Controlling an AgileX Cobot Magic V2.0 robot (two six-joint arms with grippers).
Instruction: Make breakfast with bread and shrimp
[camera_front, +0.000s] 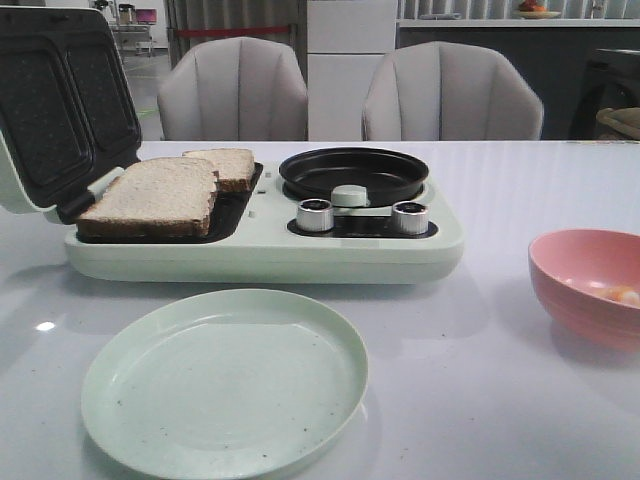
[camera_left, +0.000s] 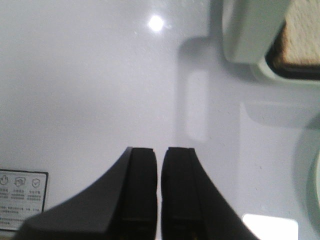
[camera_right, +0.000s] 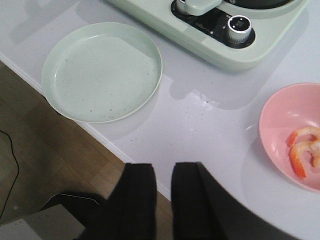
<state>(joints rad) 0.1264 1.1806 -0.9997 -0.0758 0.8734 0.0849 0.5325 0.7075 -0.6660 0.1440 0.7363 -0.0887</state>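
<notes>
White and glossy, the counter (camera_front: 500, 400) carried a mint-green breakfast maker (camera_front: 265, 245) with its lid (camera_front: 65, 100) tipped up at the left. On the dark plate under that lid lay the bread (camera_front: 155, 195): two slices with brown crusts, the nearer one overlapping the edge of the farther one. To the right of them, on the same appliance, sat a round black pan (camera_front: 353, 172), and in front of the pan two silver knobs (camera_front: 410, 216).

A pale green plate (camera_front: 225, 380) lay on the counter just in front of the appliance, a few dark specks on it. Well to the right stood a pink bowl (camera_front: 590, 285), and the shrimp (camera_right: 302, 152) lay inside it, curled, orange-pink and whitish.

The left claw (camera_left: 160, 190) hung over bare counter near the appliance's corner, its fingers (camera_left: 142, 185) almost together with only a thin slit between them, holding nothing. The right claw (camera_right: 162, 200) hung over the counter's near edge, above wooden floor (camera_right: 45, 150), between plate and bowl, its fingers nearly closed and empty too.

A white sticker (camera_left: 22, 200) with three small icons and lines of print lay on the counter beside the left claw; the writing was too small and blurred to read. No brand name could be made out on the appliance.
</notes>
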